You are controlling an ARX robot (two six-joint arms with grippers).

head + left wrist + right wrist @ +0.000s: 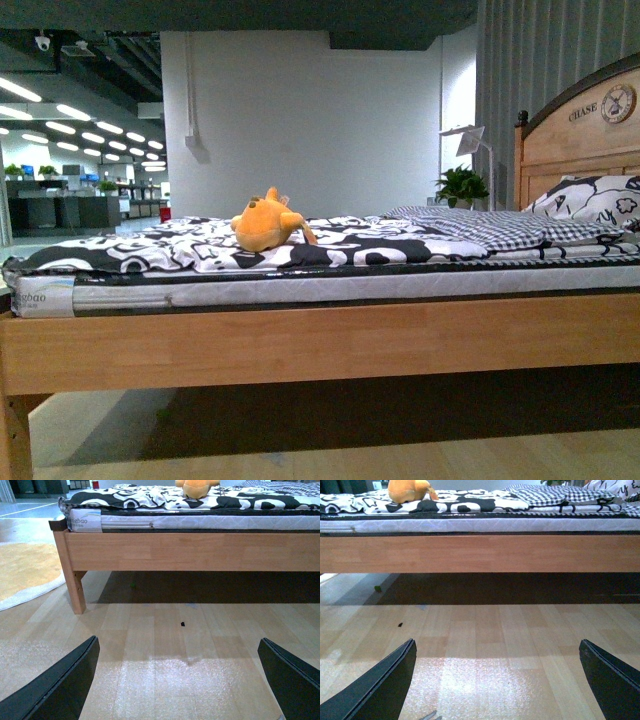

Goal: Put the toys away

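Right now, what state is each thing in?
Toy: lying on the bed, not held.
Left fingers: open, empty, above the floor.
Right fingers: open, empty, above the floor.
Blanket: rumpled, spread over the mattress.
Pillow: propped by the headboard.

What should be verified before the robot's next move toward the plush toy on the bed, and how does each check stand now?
1. Orange-yellow plush toy located: ok, it lies on the black-and-white patterned bedspread.
2. Left claw open and empty: ok.
3. Right claw open and empty: ok.
4. Claws at toy height: not ok, both hang low over the wood floor, below the light wooden bed rail.
5. Toy within reach from here: cannot tell, though it looks near the front edge of the mattress.
6. Container for the toy: cannot tell, none in view.
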